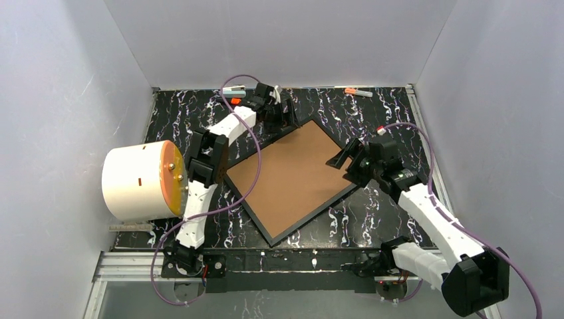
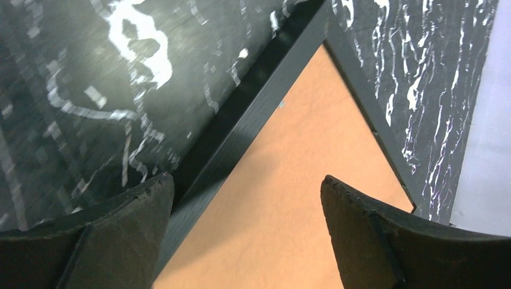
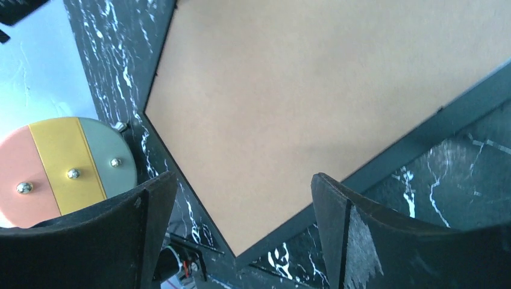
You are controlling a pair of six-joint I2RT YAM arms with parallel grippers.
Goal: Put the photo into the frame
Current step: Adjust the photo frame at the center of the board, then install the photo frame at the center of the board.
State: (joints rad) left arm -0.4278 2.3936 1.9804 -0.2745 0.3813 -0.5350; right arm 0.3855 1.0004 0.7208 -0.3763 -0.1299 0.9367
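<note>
The black frame (image 1: 249,207) lies flat on the marbled table, turned like a diamond, with a plain brown backing board (image 1: 292,176) filling it. The photo is hidden. My left gripper (image 1: 282,109) hovers over the frame's far corner; in the left wrist view it (image 2: 246,179) stands open above the board (image 2: 301,156) and the frame's edge (image 2: 241,126), holding nothing. My right gripper (image 1: 346,163) is at the frame's right corner. Seen from the right wrist, it (image 3: 244,176) is open over the board (image 3: 313,90) and frame edge (image 3: 410,144), with nothing between its fingers.
A large white cylinder with a coloured end disc (image 1: 140,181) lies on its side at the left, also seen as the disc (image 3: 60,168) in the right wrist view. An orange-capped marker (image 1: 359,92) lies at the back edge. White walls close the table in.
</note>
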